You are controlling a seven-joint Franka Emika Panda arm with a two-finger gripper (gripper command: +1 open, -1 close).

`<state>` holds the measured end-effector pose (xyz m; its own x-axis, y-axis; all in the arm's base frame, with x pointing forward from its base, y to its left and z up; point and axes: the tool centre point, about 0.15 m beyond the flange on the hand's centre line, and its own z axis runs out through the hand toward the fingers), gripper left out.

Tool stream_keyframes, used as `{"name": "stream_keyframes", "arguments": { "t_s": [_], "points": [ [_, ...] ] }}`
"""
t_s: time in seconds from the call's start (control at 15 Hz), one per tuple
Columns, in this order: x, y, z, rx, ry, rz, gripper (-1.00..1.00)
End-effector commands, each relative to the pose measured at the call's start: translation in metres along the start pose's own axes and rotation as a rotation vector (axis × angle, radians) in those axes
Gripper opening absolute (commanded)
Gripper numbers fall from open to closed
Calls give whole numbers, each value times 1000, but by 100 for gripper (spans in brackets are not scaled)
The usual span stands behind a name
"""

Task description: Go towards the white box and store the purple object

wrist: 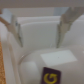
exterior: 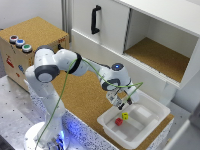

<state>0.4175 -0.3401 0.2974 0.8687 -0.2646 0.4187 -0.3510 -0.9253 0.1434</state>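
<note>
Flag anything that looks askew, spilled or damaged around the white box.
Nothing stands out. The white box sits flat at the cork top's edge, with a red cube and a yellow cube lying inside it. The pincer hangs just above them. No spill or damage shows.

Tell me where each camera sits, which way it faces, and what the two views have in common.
Exterior view: off the arm, high up, looking down on the cork table, the white cabinet and the whole arm, with the end effector over the white box.
Wrist view: on the wrist, looking down between the open end effector's fingers into the white box, with a dark cube also in sight.
Shared: the white box and the end effector.
</note>
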Motion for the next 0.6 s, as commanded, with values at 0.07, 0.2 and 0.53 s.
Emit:
{"name": "stream_keyframes", "arguments": {
  "t_s": [0.07,0.2,0.53],
  "points": [
    [-12,-28,-69,26,50,-16,100],
    [-21,-49,-96,94,52,-46,100],
    [-28,-75,-127,165,33,-86,100]
  ]
}}
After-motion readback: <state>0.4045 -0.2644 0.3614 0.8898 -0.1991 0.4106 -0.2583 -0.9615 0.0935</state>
